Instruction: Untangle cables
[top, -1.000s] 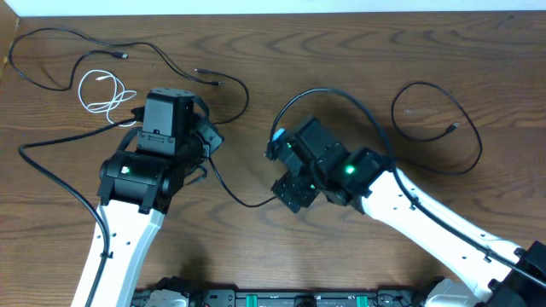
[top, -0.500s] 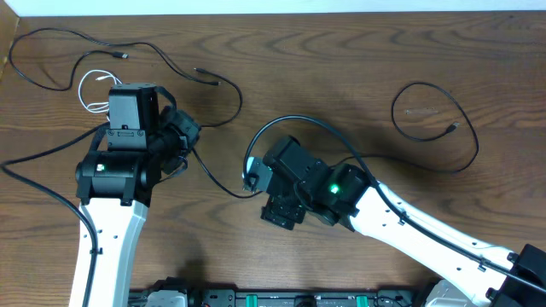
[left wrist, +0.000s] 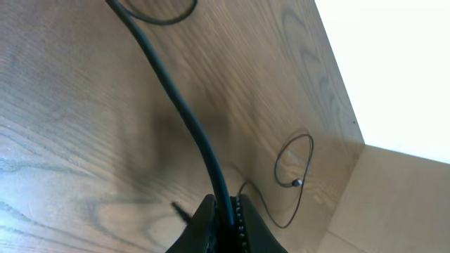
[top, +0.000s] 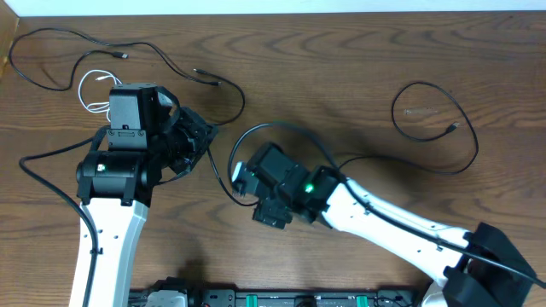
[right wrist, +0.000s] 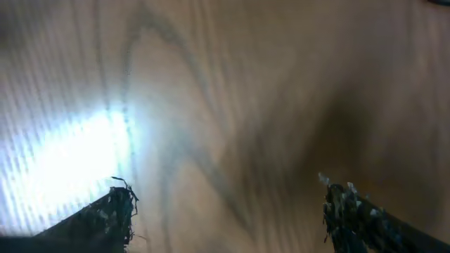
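Note:
My left gripper (top: 203, 135) is shut on a long black cable (top: 241, 101). In the left wrist view the cable (left wrist: 176, 98) runs from the shut jaws (left wrist: 223, 211) up across the wood. My right gripper (top: 241, 181) is low over the table just right of the left one. Its fingers (right wrist: 225, 200) are open with only blurred wood between them. Another long black cable (top: 51, 34) and a short white cable (top: 90, 85) lie at the far left. A looped black cable (top: 467, 115) lies apart at the far right and also shows in the left wrist view (left wrist: 311, 151).
The thick black cable (top: 273, 128) of the right arm arcs over the table between the arms. The white wall (top: 256, 7) bounds the table's far edge, and a tan panel (top: 4, 34) bounds its left edge.
My right arm has moved left and now sits close to the left gripper. My left gripper stayed almost in place with the black cable in its jaws.

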Motion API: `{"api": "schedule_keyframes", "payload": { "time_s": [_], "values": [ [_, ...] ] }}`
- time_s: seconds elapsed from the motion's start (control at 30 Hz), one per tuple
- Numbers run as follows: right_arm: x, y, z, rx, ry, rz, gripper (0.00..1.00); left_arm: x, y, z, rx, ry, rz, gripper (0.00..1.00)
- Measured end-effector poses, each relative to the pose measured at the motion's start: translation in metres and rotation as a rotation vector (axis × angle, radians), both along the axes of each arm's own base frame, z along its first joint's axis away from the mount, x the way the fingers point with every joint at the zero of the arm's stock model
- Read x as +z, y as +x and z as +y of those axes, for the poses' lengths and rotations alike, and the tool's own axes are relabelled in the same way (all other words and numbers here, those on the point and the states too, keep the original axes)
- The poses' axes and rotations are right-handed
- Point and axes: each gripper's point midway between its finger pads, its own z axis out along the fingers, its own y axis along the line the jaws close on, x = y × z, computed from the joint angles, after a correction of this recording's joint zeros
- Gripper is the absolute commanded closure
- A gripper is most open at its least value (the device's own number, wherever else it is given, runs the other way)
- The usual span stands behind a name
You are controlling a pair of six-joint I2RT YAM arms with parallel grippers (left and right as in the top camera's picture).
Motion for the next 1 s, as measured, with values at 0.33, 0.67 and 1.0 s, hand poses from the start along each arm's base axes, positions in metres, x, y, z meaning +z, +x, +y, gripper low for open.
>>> {"api": "schedule_keyframes", "payload": {
  "time_s": [0.33, 0.67, 1.0],
  "values": [
    [0.004, -0.007, 0.012, 0.021, 0.018, -0.029, 0.51, -0.002, 0.001, 0.005, 0.019, 0.024, -0.001, 0.92],
    [0.006, 0.006, 0.008, -0.091, 0.018, -0.061, 0.99, -0.011, -0.005, 0.015, 0.055, 0.075, 0.045, 0.92],
    [0.028, 0.014, 0.012, -0.188, 0.111, -0.068, 0.99, -0.022, -0.014, 0.030, 0.103, 0.154, 0.097, 0.35]
  ]
}}
